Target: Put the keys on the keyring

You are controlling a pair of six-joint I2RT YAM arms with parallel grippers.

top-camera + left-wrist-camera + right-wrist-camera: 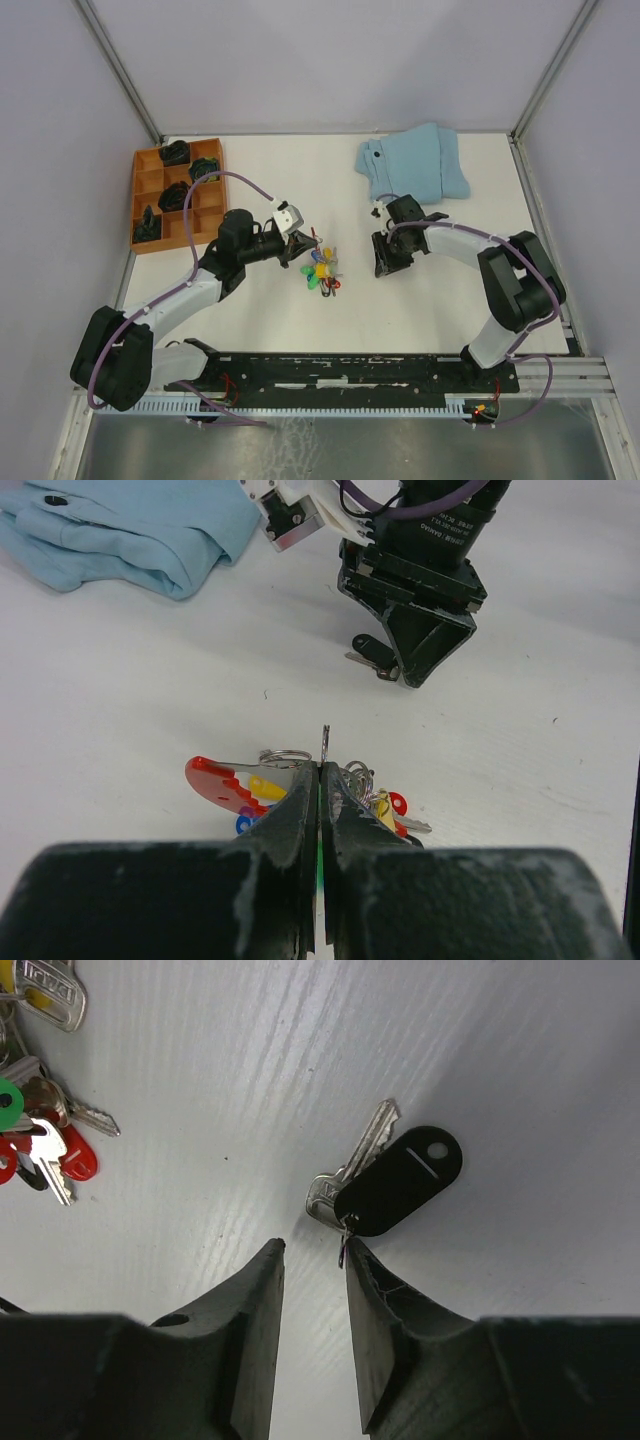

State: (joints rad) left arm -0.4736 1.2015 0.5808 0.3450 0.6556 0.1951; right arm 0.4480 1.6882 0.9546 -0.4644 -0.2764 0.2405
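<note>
By the tagged key (398,1182), right end effector (313,1250) gapes narrowly, left end effector (320,772) shut.

Plain white table (250,330), with a pile of bright-headed keys (322,270) dead centre. Orange tray (137,190) at 10 o'clock, folded light-blue cloth (415,165) at 1. A loose silver key with a black tag (395,1180) sits between pile and cloth.

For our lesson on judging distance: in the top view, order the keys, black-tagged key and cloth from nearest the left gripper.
1. Keys, at the left gripper.
2. Black-tagged key, mid-table, further right.
3. Cloth, far side, right.
</note>
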